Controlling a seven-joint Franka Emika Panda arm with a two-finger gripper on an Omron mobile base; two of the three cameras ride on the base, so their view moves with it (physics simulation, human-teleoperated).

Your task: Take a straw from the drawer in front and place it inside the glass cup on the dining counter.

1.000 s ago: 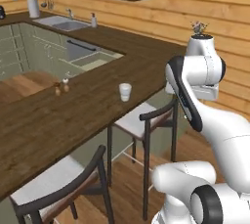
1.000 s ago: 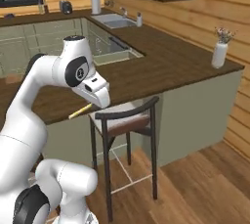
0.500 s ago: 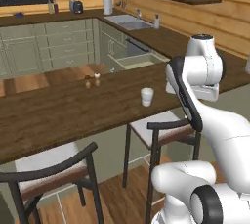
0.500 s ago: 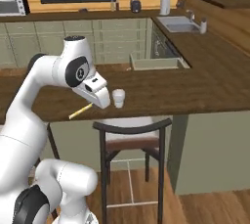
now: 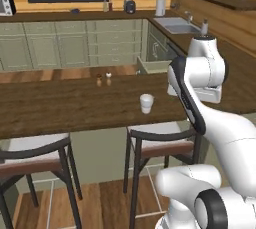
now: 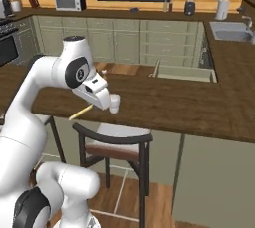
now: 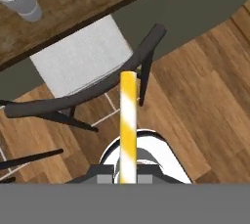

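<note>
Over the last second the whole scene has slid across both base views, which means the base has driven and turned, not that anything on the bench has moved: the dining counter (image 5: 75, 103) now runs squarely across the frame with the kitchen wall and window behind it. A little left of centre on the plank top stand two small shakers (image 5: 103, 78), untouched. Right of them, near the front edge, the glass cup (image 5: 146, 103) has come to the middle of the left base view, upright and empty as far as can be seen. Below it a dark-framed chair (image 5: 160, 140) is tucked under the bench. Further right, beyond the bench top, the drawer (image 5: 156, 65) is pulled out. In the right base view the tool (image 6: 97, 101) hangs just left of the cup, closed on the straw (image 6: 79, 112), which slants down and away from it; the hand view shows the straw (image 7: 127, 125) running straight out between the fingertips over the chair, with the cup off at the top left corner. Judged from this, the carry is nearly done; the straw must now be swung upright above the cup's mouth.
</note>
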